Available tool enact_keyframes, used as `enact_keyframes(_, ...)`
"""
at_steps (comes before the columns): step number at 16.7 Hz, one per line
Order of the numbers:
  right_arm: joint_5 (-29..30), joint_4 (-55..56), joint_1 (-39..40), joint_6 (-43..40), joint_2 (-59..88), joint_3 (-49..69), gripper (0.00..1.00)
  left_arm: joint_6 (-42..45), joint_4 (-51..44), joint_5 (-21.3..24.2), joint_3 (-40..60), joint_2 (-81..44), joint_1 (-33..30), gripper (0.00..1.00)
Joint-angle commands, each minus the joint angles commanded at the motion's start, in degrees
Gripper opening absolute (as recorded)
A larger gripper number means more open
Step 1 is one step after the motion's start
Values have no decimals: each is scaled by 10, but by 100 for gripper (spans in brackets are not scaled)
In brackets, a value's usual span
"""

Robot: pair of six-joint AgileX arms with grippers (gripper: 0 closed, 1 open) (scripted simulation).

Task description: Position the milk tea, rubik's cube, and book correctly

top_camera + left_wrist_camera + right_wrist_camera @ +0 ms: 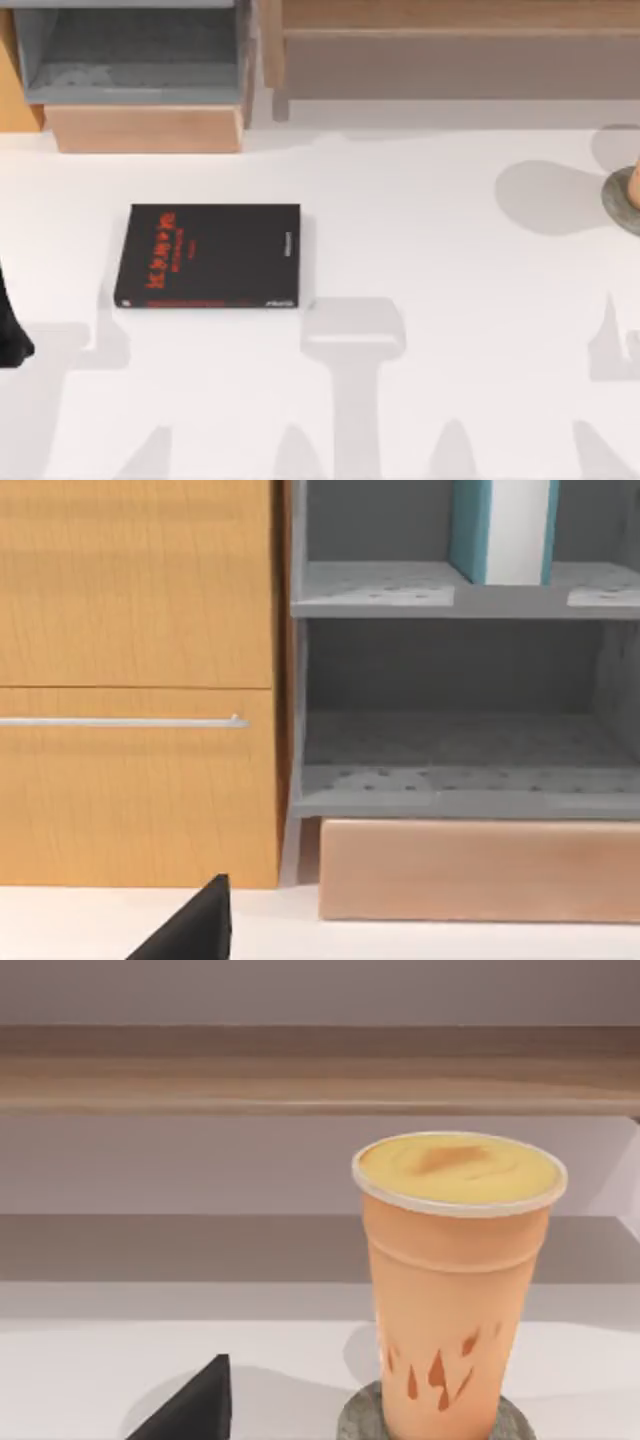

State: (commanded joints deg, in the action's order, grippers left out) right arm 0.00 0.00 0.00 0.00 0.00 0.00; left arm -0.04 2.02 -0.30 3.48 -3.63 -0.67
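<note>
The right gripper [190,1405], its finger state impossible to tell, faces the milk tea [455,1290], upright on a grey disc [625,200] at the tabletop's [450,260] right edge. The cup looks light, slick and spillable; grasp mid-wall. The left gripper [12,340] waits at the left edge near the flat, stiff book [210,256].
</note>
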Motion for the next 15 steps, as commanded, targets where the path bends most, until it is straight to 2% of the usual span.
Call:
enact_keyframes(5,0,0,0,0,0,0,100,1,74,-18,140,-182,-22,100)
enact_keyframes(15,0,0,0,0,0,0,100,1,257,-72,502,-781,-80,100)
